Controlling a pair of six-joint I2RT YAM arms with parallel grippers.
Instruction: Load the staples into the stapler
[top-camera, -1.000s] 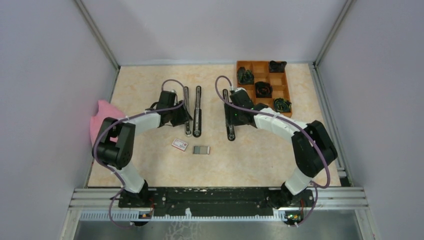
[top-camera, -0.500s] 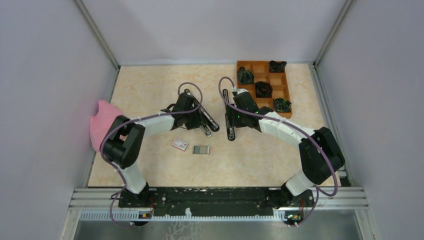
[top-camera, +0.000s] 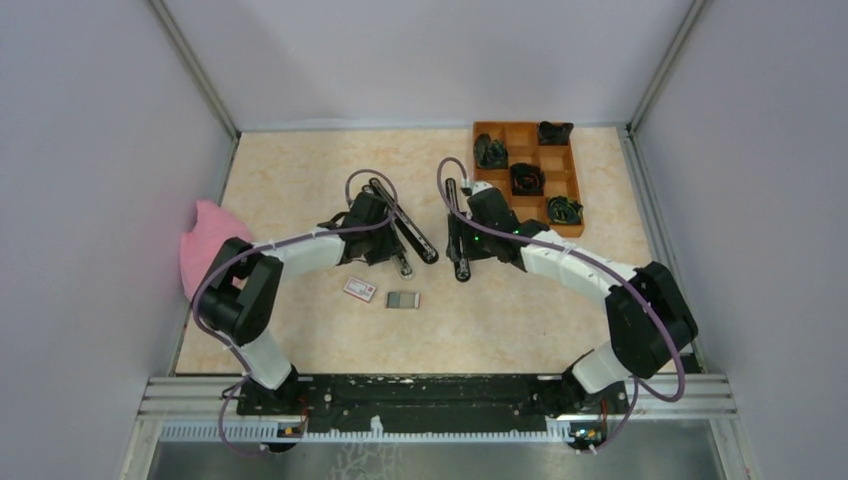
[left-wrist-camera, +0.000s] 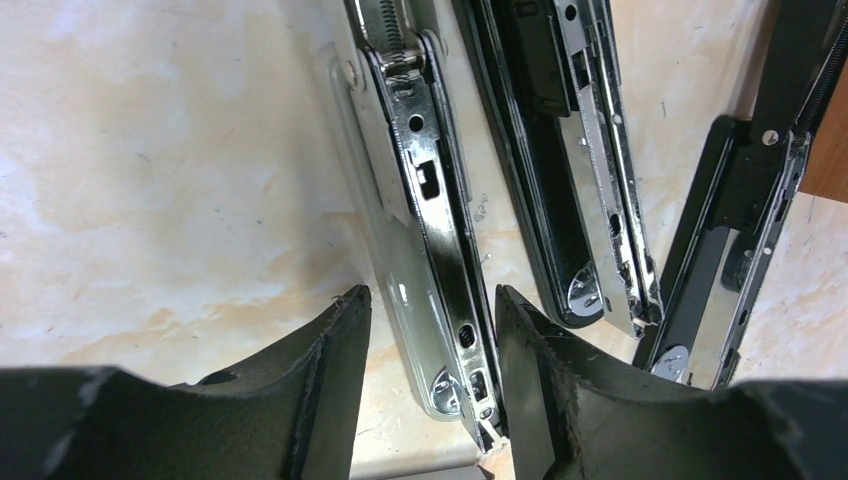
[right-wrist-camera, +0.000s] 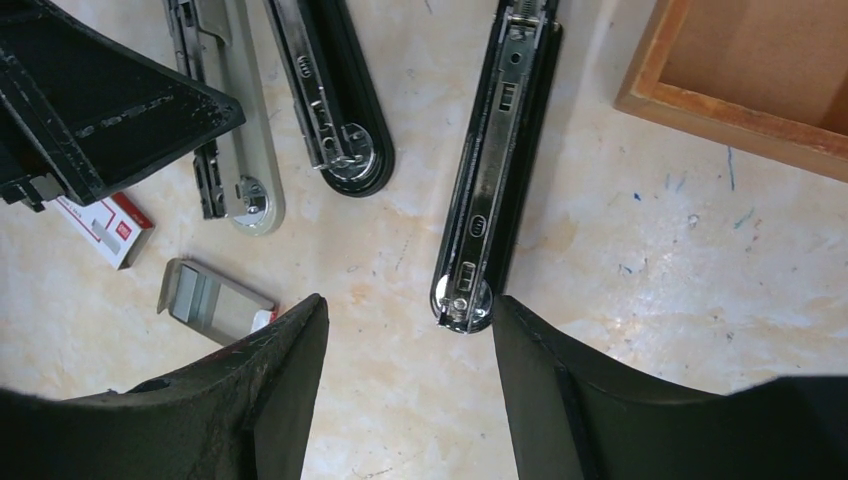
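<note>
**Magazine open, staples waiting on the bench**

At the left edge of the bench lies a pink cloth (top-camera: 205, 245), well apart from the work. Next comes the left gripper (left-wrist-camera: 425, 300), low over the middle of the bench. Its fingers straddle the chrome rail of the open stapler (left-wrist-camera: 435, 230), but the wrist view does not show whether they pinch it or merely bracket it, so I cannot tell. A second, black stapler is folded open and lies just beside the rail.

Toward the near edge, clear of both arms, sit the staples (top-camera: 402, 299) – a small silvery block – with the white-and-red staple box (top-camera: 360, 289) just to their left. Neither is held.

Right of centre, the right gripper (right-wrist-camera: 405, 305) hangs with its fingers spread and nothing between them, above the near end of a third stapler (right-wrist-camera: 495, 170) (also lying open). A wooden tray (top-camera: 520, 140) fills the far right corner.

The step in hand looks like positioning the opened stapler; no staples are loaded yet. The next move probably calls for a free gripper to come down on the silvery block – a shallow, narrow pinch – while the rail is kept steady.
</note>
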